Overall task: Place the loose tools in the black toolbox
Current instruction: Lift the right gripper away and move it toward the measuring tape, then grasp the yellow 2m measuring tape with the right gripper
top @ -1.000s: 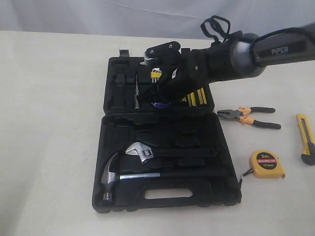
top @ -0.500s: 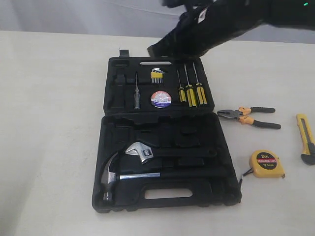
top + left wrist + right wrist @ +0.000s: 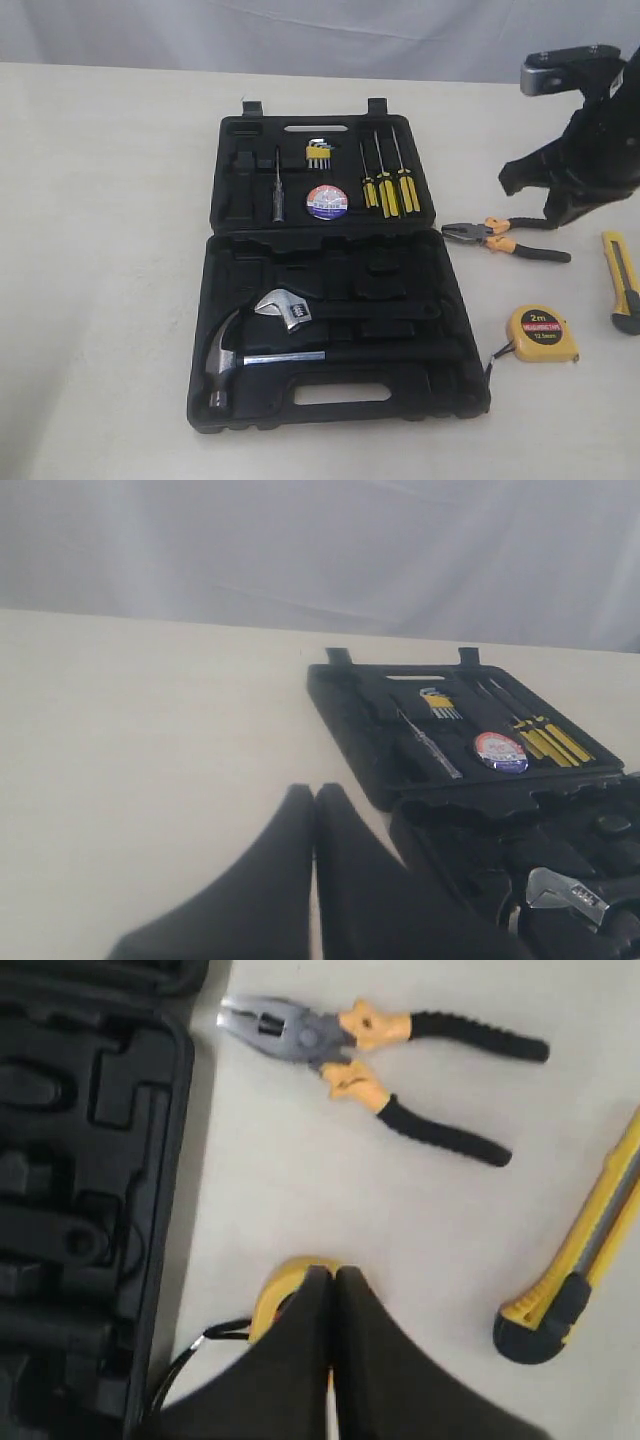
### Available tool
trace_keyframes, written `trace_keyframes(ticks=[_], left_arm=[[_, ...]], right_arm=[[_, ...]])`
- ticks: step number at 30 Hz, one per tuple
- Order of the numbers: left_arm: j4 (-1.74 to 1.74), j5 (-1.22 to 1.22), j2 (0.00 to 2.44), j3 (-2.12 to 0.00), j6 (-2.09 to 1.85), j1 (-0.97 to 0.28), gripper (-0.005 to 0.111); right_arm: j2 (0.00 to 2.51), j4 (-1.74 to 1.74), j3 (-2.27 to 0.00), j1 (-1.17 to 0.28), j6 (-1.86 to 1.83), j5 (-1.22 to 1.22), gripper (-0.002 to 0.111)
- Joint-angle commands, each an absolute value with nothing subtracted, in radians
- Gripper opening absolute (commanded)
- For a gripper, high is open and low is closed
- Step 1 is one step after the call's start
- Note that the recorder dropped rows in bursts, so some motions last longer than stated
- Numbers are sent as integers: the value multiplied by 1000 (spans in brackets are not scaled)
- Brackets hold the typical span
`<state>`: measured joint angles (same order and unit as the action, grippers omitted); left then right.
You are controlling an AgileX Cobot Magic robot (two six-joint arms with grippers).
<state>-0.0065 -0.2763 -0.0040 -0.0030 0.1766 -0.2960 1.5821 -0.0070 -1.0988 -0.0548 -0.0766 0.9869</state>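
The black toolbox (image 3: 240,400) lies open in the middle of the table, also seen in the left wrist view (image 3: 340,700) and the right wrist view (image 3: 60,1160). The blue tape roll (image 3: 327,202) (image 3: 500,751) sits in a recess of its far half. Right of the box lie the orange-and-black pliers (image 3: 505,238) (image 3: 360,1045), the yellow tape measure (image 3: 541,333) (image 3: 280,1285) and the utility knife (image 3: 622,280) (image 3: 580,1250). My right gripper (image 3: 515,182) (image 3: 333,1272) hangs shut and empty above these tools. My left gripper (image 3: 314,792) is shut and empty, left of the box.
A claw hammer (image 3: 225,350) and an adjustable wrench (image 3: 285,308) fill the near half. Three yellow-handled screwdrivers (image 3: 390,185) and hex keys (image 3: 318,153) sit in the far half. Bare table stretches left of the box.
My right arm rose from the far half of the box and swung right, over the pliers. The tape roll stayed behind in its recess.
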Motion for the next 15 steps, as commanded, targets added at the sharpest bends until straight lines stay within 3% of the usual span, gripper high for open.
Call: trace_keyframes(ticks=[1,4,5,15], left_arm=[[0,-272,0,0,175,-301,0],[0,-272,0,0,175,-301,0],[0,-272,0,0,175,-301,0],[0,-272,0,0,175,-301,0]], right_arm=[[1589,27,-1017,-48,-90,932,16],[1589,41,-959,-49,-71,932,58],[1589,43,-947,-49,-61,927,64],[1589,50,-835,-49,0,756,65]])
